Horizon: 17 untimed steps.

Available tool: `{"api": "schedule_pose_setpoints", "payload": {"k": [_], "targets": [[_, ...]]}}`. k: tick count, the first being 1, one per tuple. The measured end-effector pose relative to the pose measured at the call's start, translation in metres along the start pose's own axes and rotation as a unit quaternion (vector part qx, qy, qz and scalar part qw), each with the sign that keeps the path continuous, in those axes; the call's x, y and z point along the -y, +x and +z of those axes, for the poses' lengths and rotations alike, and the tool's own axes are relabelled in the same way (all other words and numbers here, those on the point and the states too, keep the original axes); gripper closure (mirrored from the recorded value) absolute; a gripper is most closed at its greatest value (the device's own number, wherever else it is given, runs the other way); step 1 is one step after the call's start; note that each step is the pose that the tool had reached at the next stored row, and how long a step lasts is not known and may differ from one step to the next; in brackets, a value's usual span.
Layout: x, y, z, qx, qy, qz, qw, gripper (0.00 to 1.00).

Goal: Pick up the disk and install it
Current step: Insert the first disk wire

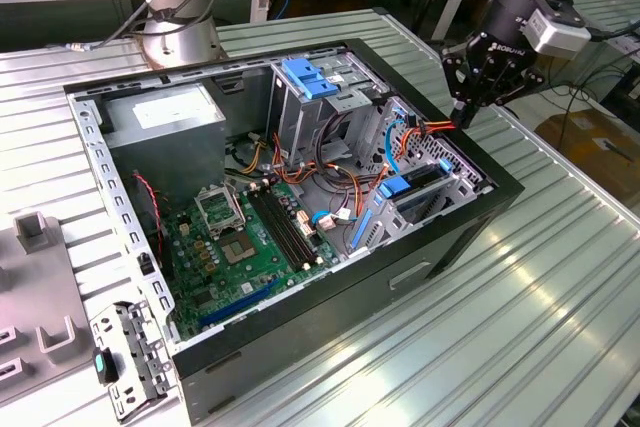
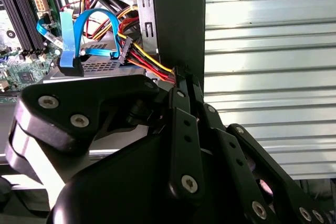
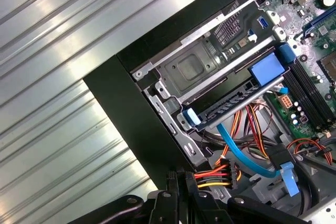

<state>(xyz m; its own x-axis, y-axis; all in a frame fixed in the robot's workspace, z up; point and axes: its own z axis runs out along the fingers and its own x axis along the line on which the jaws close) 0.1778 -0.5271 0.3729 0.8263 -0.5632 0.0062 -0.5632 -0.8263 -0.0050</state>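
Note:
The disk (image 1: 425, 179) stands on edge inside the drive cage at the case's front corner, on the exterior view's right. Its dark edge (image 3: 231, 106) runs between blue side rails in the first wrist view. My gripper (image 1: 463, 115) hangs over the case's rim just behind that cage. Its black fingers (image 2: 181, 85) are shut on the red, yellow and black wires of a power cable (image 2: 149, 61). The cable's black plug (image 3: 224, 170) lies close to the fingertips, beside a blue data cable (image 3: 239, 148). I cannot tell whether the plug is seated in the disk.
The open black computer case (image 1: 400, 277) lies on a ribbed metal table (image 1: 540, 287). Inside are a green motherboard (image 1: 240, 247), a grey power-supply box (image 1: 165, 122) and a metal cage with a blue latch (image 1: 305, 77). A second robot base (image 1: 180, 7) stands behind the case.

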Motion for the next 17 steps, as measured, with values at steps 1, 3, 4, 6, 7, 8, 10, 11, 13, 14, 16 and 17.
{"api": "schedule_pose_setpoints", "payload": {"k": [1, 3, 4, 6, 7, 8, 10, 11, 13, 14, 16, 17], "targets": [[-0.0002, -0.0003, 0.0001, 0.0000, 0.0001, 0.000, 1.00000, 0.84], [-0.0006, -0.0009, 0.0000, 0.0000, 0.0001, 0.000, 1.00000, 0.84], [-0.0007, -0.0010, 0.0000, 0.0000, 0.0000, 0.000, 1.00000, 0.84], [-0.0008, -0.0012, 0.0001, 0.0000, 0.0001, 0.000, 1.00000, 0.84], [-0.0009, -0.0014, 0.0001, 0.0000, 0.0001, 0.000, 1.00000, 0.84], [-0.0010, -0.0014, 0.0001, 0.0001, 0.0001, 0.000, 1.00000, 0.84], [-0.0010, -0.0015, 0.0001, 0.0001, 0.0001, 0.000, 1.00000, 0.84], [-0.0010, -0.0015, 0.0001, 0.0001, 0.0001, 0.000, 1.00000, 0.84], [-0.0010, -0.0015, 0.0001, 0.0000, 0.0001, 0.000, 1.00000, 0.84], [-0.0010, -0.0015, 0.0001, 0.0000, 0.0001, 0.000, 1.00000, 0.84], [-0.0010, -0.0016, 0.0000, 0.0000, 0.0000, 0.000, 1.00000, 0.84], [-0.0010, -0.0016, 0.0001, 0.0000, 0.0001, 0.000, 1.00000, 0.84]]}}
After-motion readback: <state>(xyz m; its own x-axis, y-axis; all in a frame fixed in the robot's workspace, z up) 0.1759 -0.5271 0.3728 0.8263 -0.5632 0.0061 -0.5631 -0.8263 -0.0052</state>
